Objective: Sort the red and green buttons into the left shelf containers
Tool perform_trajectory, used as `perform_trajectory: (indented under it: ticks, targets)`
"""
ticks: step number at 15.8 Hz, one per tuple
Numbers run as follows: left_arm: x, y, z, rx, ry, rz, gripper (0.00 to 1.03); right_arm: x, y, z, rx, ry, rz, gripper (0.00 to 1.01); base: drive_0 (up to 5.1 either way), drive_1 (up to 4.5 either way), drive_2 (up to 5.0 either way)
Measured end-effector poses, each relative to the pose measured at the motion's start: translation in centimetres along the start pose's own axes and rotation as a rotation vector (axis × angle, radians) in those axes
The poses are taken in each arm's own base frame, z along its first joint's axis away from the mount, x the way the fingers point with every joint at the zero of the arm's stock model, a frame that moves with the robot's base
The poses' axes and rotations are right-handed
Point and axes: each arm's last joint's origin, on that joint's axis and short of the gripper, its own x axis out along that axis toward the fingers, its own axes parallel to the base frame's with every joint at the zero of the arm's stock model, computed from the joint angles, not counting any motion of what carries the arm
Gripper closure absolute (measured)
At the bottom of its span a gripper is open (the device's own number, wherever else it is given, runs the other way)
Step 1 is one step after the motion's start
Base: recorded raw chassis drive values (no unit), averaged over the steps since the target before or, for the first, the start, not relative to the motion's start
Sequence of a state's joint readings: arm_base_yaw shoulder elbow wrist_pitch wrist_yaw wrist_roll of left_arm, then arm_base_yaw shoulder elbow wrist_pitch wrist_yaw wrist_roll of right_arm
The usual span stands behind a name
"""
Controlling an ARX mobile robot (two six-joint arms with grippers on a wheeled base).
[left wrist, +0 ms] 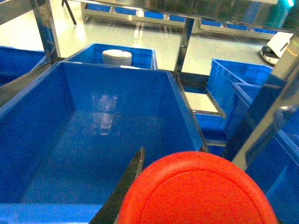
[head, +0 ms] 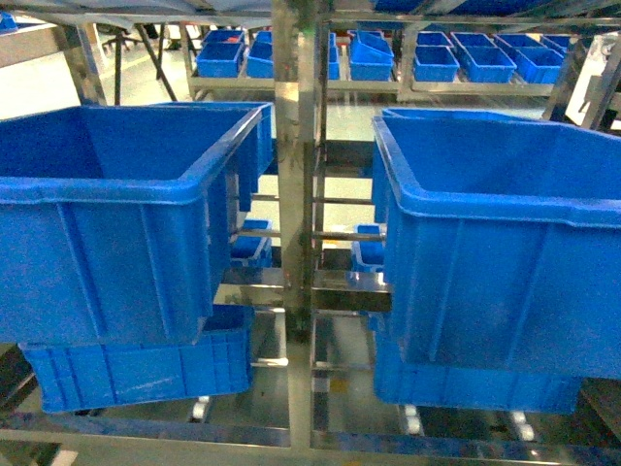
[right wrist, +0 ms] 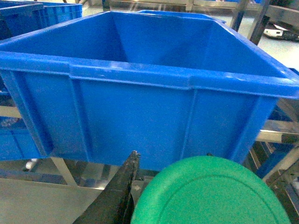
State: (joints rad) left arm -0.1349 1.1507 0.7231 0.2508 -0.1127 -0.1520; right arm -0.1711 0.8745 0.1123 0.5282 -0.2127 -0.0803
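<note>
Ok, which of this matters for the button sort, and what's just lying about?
Job:
red button in left claw
green button in right claw
left crate

Just around:
right crate
small blue bins behind
white roll
steel post

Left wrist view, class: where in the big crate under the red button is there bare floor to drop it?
The crate shows bare blue floor wall to wall, so anywhere suits. Crowded only at the near rim, where the red button and left gripper block sight.

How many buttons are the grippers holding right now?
2: a red button in the left gripper above a crate, a green button in the right gripper facing another crate. Others may be hidden.
</note>
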Motion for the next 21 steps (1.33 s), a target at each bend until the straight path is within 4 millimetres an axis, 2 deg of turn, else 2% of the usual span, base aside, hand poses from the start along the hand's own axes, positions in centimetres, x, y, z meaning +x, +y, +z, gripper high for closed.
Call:
perform_trajectory:
  ticks: [4, 12, 15, 18, 21]
  targets:
    - [0.0, 0.0, 0.0, 0.0, -0.001, 0.005, 0.77, 0.0, 0.0, 0.0, -0.001, -0.002, 0.001, 0.67, -3.1, 3.86, -1.5]
    - [0.0, 0.1, -0.1, -0.002, 0.0, 0.009, 0.77, 0.0, 0.0, 0.1, -0.006, -0.011, 0.001, 0.67, 0.0, 0.0, 0.0]
    - [0.0, 0.1, -0.1, -0.002, 0.001, 0.004, 0.77, 1.7, 0.2, 0.7, -0.017, 0.052, 0.031, 0.67, 0.0, 0.0, 0.0]
    - [0.0, 0.1, -0.1, -0.002, 0.0, 0.005, 0.77, 3.8, 0.3, 3.1, -0.032, 0.05, 0.045, 0.67, 0.0, 0.0, 0.0]
    - [0.0, 0.1, -0.1, -0.002, 0.0, 0.004, 0.77, 6.4, -0.1, 4.5, -0.017, 0.11, 0.035, 0.68, 0.0, 0.0, 0.0]
